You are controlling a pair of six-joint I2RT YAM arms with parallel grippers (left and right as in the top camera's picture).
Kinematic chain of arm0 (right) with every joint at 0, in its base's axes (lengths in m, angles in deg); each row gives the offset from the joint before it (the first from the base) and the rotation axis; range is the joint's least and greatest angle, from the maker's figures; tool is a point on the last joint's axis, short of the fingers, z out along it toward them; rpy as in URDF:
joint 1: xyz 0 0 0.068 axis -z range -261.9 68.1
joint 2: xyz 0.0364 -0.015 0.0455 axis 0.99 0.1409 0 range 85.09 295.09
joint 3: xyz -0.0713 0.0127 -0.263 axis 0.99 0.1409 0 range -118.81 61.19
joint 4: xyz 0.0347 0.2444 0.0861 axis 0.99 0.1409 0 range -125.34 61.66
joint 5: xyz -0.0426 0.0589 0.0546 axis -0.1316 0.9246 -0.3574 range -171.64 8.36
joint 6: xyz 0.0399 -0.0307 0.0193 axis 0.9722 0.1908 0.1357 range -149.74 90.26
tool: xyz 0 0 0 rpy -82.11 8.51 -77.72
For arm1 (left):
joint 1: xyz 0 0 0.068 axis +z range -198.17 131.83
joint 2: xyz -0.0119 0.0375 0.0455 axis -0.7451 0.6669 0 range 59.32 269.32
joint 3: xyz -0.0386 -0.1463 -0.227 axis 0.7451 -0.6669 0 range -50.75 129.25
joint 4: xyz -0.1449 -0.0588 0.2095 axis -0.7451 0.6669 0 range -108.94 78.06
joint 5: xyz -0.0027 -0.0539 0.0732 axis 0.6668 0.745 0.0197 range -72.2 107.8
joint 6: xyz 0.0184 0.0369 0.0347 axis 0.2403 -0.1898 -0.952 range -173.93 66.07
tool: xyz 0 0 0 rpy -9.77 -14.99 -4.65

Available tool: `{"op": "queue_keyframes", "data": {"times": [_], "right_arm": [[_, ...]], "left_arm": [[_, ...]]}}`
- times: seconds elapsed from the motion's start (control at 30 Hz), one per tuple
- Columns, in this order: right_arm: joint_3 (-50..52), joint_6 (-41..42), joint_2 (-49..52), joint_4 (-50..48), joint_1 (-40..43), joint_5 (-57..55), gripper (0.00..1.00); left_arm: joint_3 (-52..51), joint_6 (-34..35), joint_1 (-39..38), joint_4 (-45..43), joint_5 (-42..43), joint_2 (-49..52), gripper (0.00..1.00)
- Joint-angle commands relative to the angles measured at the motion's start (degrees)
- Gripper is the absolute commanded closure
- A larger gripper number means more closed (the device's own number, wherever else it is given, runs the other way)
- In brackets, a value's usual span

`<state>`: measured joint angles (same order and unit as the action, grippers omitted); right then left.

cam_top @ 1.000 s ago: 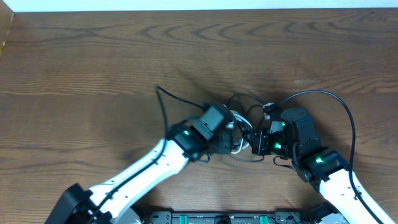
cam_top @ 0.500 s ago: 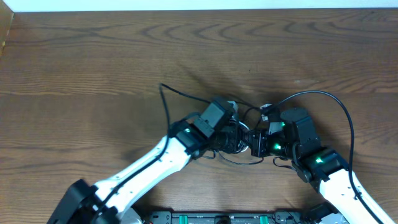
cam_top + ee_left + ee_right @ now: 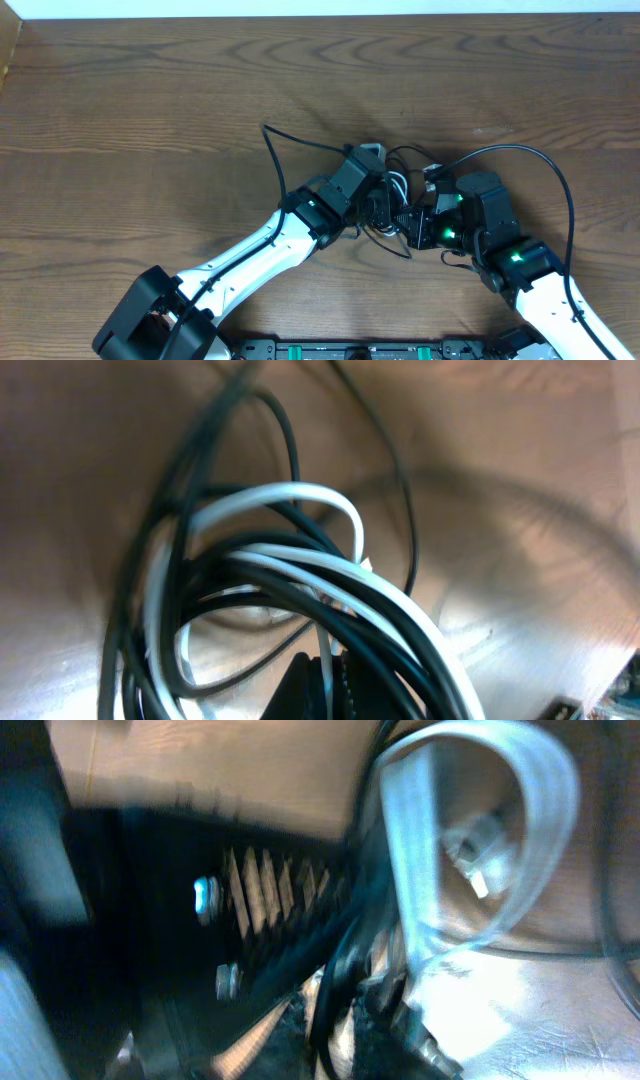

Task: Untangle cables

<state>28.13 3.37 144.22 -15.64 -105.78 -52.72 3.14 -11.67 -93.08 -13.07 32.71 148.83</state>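
Observation:
The cables [image 3: 396, 183], black ones and one white one, hang in a tangled bundle between my two grippers at the table's middle. My left gripper [image 3: 385, 207] is shut on the bundle; in the left wrist view its jaws [image 3: 328, 685] pinch a white strand with black strands beside it, under a white loop [image 3: 300, 495]. My right gripper [image 3: 412, 226] meets it from the right, starting to open at a black cable [image 3: 340, 970] beside a white loop [image 3: 545, 780]; that view is blurred. The left arm's own black wire arcs over the left arm.
The thick black arm wire [image 3: 555, 175] arcs over the right arm. The two arms nearly touch at the bundle. A wooden table [image 3: 150, 90] extends on all sides; a white edge runs along the back, and a rail [image 3: 350, 350] along the front.
My left gripper has moved right and slightly back, close against the right gripper, dragging the bundle and the left arm's own wire with it. The right gripper has barely moved.

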Motion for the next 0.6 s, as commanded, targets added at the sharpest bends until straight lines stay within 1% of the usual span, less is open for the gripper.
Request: {"op": "queue_keyframes", "data": {"times": [0.0, 0.03, 0.07, 0.2, 0.3, 0.47, 0.57], "right_arm": [[-0.98, 0.28, -0.31, 0.59, -0.98, 6.12, 0.59], [-0.96, 0.28, -0.31, 1.6, -0.96, 5.03, 0.32], [-0.96, 0.28, -0.31, 2.91, -0.96, 3.89, 0.01], [-0.96, 0.28, -0.31, 8.15, -0.96, 0.63, 0.01], [-0.96, 0.26, -0.28, 10.21, -0.96, -0.28, 0.01], [-0.96, 0.28, -0.28, 10.32, -0.96, -0.35, 0.01], [-0.96, 0.28, -0.28, 10.29, -0.96, -0.35, 0.01]], "left_arm": [[1.38, 1.73, -0.57, -1.95, 0.83, -0.02, 0.92], [1.38, 1.73, -0.24, -1.9, 0.83, -0.04, 0.92], [1.38, 1.53, 0.2, -1.86, 0.85, -0.04, 0.92], [1.38, 1.27, 2.78, -1.75, 0.9, -0.28, 0.92], [1.38, 1.31, 5.18, -2.43, 1.09, -0.57, 0.92], [1.38, 1.33, 6.97, -5.44, 1.55, -0.57, 0.92], [1.38, 1.31, 6.97, -5.66, 1.55, -0.59, 0.92]]}}
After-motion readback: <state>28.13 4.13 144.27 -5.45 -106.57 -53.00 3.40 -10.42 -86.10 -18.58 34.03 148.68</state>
